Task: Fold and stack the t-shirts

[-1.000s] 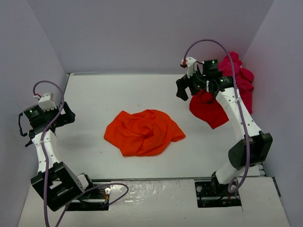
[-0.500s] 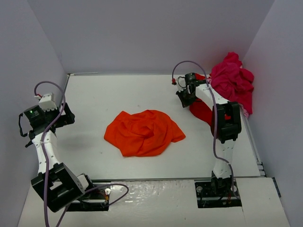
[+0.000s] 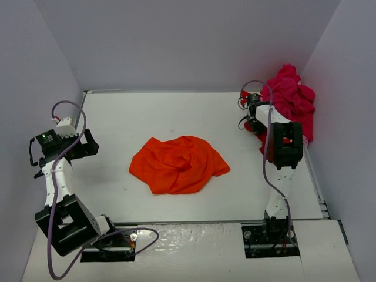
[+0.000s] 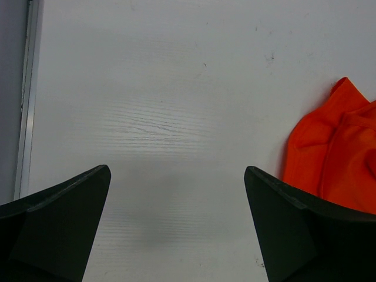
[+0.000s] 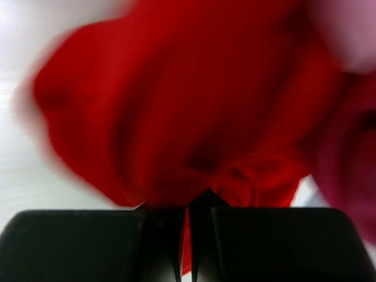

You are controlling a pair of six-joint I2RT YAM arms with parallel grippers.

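— Your right hand [image 5: 188, 208] swung back to the far corner, pinching the red shirt [image 5: 176, 117] beside the pink shirt [image 3: 291, 97].
— Pull now and you may drag the pink shirt along. Left hand [image 4: 176, 170] wide; orange shirt [image 3: 176, 164] at bench [image 3: 117, 117] centre.

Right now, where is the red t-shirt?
The red t-shirt sits far right in the top view, beside the magenta t-shirt, mostly under the right arm; the right gripper is shut on it.
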